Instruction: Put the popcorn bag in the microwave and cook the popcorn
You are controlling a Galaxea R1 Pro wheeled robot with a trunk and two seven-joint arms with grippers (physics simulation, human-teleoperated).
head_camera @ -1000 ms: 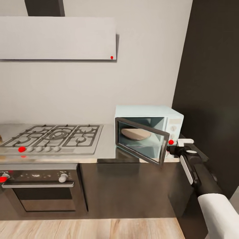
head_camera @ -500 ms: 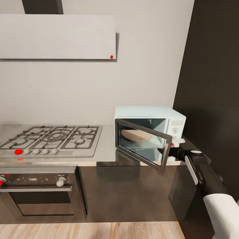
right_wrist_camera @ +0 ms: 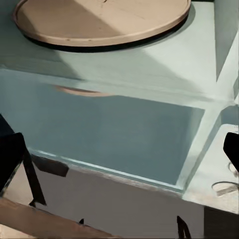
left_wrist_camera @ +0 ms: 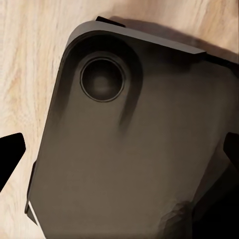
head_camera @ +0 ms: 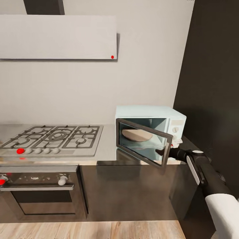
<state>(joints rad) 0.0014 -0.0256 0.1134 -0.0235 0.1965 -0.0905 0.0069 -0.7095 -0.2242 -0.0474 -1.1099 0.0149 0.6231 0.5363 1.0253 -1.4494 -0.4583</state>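
Note:
The pale-blue microwave [head_camera: 166, 114] stands on the grey countertop [head_camera: 107, 146] against the wall, its dark-framed glass door [head_camera: 142, 141] swung partly out. The round beige turntable [head_camera: 137, 135] inside is bare. My right gripper [head_camera: 165, 151] reaches in behind the door's free edge, partly hidden by the frame. In the right wrist view its fingertips [right_wrist_camera: 11, 158] stand wide apart, open, facing the turntable [right_wrist_camera: 99, 20] and the cavity floor. My left gripper [left_wrist_camera: 119, 154] hangs open over the robot's dark base. The popcorn bag and the popcorn are out of view.
A gas hob [head_camera: 53, 136] lies in the worktop left of the microwave, with a dark oven [head_camera: 39, 189] under it and a flat white hood [head_camera: 58, 36] above. A tall dark cabinet [head_camera: 212, 83] closes the right side. Wood floor [head_camera: 89, 229] runs along the cabinets.
My right gripper has moved left from beside the microwave's front to behind the door's free edge. The door stands about as far open as before. The view has shifted a little.

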